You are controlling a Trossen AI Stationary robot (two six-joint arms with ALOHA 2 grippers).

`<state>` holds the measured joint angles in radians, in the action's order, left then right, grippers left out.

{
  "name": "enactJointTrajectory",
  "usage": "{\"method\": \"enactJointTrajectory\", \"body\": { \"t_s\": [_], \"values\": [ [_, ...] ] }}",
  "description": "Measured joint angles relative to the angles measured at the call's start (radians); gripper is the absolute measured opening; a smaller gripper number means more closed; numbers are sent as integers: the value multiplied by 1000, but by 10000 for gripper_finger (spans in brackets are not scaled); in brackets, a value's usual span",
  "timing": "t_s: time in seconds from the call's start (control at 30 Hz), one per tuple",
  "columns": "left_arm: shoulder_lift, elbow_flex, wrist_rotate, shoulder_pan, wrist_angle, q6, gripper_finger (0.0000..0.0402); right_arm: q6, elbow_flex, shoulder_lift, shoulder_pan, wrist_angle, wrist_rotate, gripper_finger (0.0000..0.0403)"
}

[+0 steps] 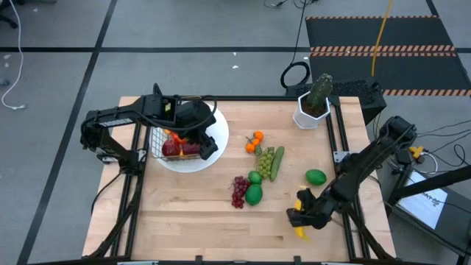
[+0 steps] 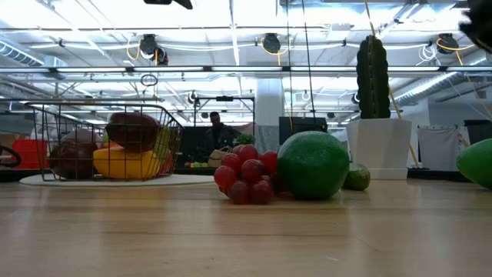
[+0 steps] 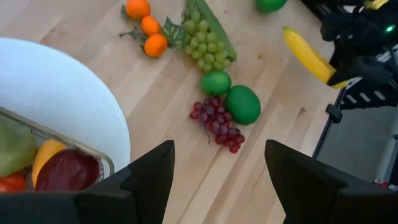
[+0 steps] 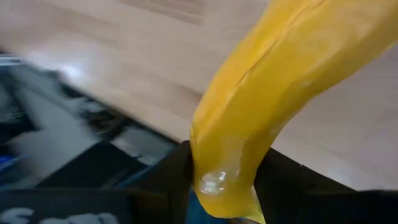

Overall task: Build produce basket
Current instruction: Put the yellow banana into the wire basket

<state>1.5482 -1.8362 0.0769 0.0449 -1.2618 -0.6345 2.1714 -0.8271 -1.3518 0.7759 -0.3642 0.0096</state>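
Note:
The wire basket (image 1: 163,141) stands on a round white plate (image 1: 215,126) at the table's left, with red and yellow produce inside it (image 2: 123,154). My left gripper (image 3: 217,186) hangs open above the plate's edge, with nothing between its fingers. Loose produce lies mid-table: small oranges (image 1: 255,142), green grapes (image 1: 265,162), a cucumber (image 1: 278,162), two green fruits (image 1: 254,193), red grapes (image 1: 239,191) and a lime (image 1: 316,177). Near the front right, my right gripper (image 1: 300,217) is shut on a yellow banana (image 3: 308,53). My right gripper pinches the banana near one end (image 4: 227,168) between its two fingers. The fingers slant downward and lie across the fruit. The rest of the banana juts out past the fingers over the wood and looks clear of the table.
A white pot with a green cactus (image 1: 315,103) stands at the far right corner. Bare wood stretches along the near edge (image 1: 191,228) and between the plate and the loose produce. Dark frame rails run down both sides of the table.

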Motion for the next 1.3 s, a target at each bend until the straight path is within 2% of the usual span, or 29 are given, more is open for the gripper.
{"method": "enactJointTrajectory", "body": {
  "t_s": [0.2,0.43,0.67,0.9,1.0,1.3],
  "values": [
    [0,0,-9,15,51,1,250,-40,0,153,-48,-9,96,141],
    [0,0,-43,55,93,8,250,-175,-2,252,-197,70,91,141],
    [0,0,-43,100,105,-8,250,-370,-100,266,-353,68,14,141],
    [0,0,-45,141,107,-50,250,-578,-210,272,-501,68,-17,141],
    [0,0,-45,150,107,-80,250,-645,-247,277,-570,70,-20,141],
    [0,0,-23,152,108,-151,250,-859,-323,274,-768,66,-121,141]
  ]
}}
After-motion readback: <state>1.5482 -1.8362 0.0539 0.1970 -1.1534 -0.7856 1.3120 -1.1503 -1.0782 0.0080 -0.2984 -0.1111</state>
